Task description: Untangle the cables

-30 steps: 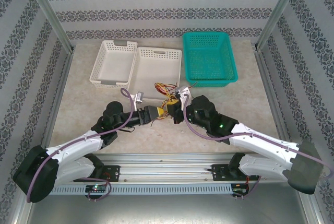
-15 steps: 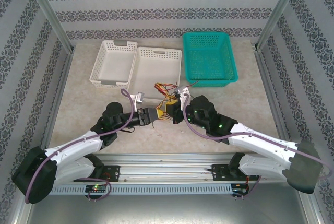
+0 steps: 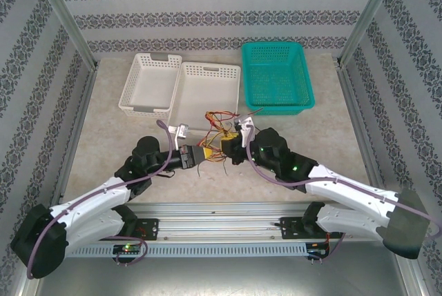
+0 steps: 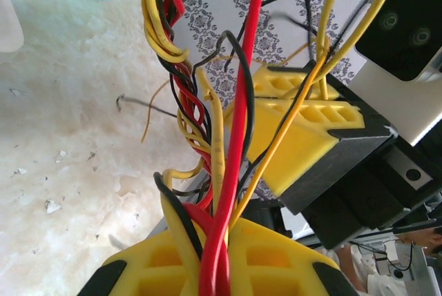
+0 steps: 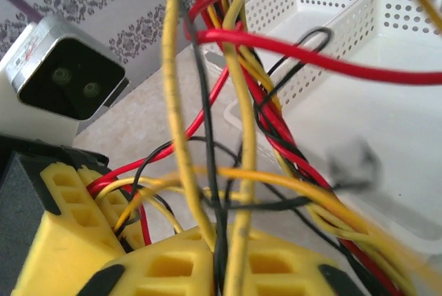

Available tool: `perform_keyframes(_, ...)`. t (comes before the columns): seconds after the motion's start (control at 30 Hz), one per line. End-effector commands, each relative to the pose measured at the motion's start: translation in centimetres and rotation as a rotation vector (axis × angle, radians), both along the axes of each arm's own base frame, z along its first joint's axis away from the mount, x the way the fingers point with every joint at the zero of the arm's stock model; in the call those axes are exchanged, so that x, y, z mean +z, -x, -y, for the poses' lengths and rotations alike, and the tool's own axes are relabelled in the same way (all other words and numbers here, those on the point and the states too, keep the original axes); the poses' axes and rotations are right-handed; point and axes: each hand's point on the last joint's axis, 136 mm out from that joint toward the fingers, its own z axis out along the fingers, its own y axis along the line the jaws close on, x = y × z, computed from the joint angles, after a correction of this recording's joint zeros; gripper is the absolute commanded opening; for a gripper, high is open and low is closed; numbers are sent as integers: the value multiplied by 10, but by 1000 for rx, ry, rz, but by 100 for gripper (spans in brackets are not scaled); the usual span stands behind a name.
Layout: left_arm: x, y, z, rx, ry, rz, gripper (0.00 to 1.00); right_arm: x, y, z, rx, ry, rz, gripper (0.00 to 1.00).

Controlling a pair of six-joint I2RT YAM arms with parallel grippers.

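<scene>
The cables (image 3: 219, 122) form a red, yellow and black tangle over the counter (image 3: 103, 137), just in front of the middle white basket (image 3: 210, 70), strung between the two grippers. The left gripper (image 4: 214, 261) is closed on a bundle of them. Strands also pass between the fingers of the right gripper (image 5: 219, 265), but I cannot tell whether it clamps them.

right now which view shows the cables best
The left wrist view: the cables are close and sharp, red, yellow and black strands distinct. The right wrist view blurs some; the top view shows a tiny bundle.
</scene>
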Motion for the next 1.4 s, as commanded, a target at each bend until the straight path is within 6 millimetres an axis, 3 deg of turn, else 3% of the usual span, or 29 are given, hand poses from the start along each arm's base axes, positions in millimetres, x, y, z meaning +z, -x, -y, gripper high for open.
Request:
perform_keyframes(0.0, 0, 9, -1, -25, -62, 44, 0, 4, -5, 19, -85, 3, 11, 37)
perform_keyframes(0.13, -7, 21, -4, -68, -110, 46, 0, 7, -5, 35, -128, 21, 20, 50)
perform_keyframes(0.3, -19, 29, -14, -85, -263, 53, 0, 22, -3, 50, -142, 28, 1, 55)
perform_keyframes(0.43, -26, 27, -23, -66, -414, 73, 0, 37, 2, 42, -96, 14, -79, 58)
perform_keyframes(0.6, -26, 24, -26, -59, -558, 115, 0, 35, 2, 18, -18, 58, -187, 60)
perform_keyframes(0.77, -32, 27, -29, -96, -731, 146, 0, 47, -14, 32, -85, 228, -91, 63)
perform_keyframes(0.9, -31, 27, -31, -121, -824, 173, 0, 59, -17, 31, -44, 328, -37, 68)
perform_keyframes(1.1, -28, 27, -30, -162, -874, 196, 0, 37, -26, 26, 8, 476, -70, 76)
perform_keyframes(1.37, -23, 32, -22, -226, -899, 240, 0, 4, -35, 12, 92, 468, -181, 78)
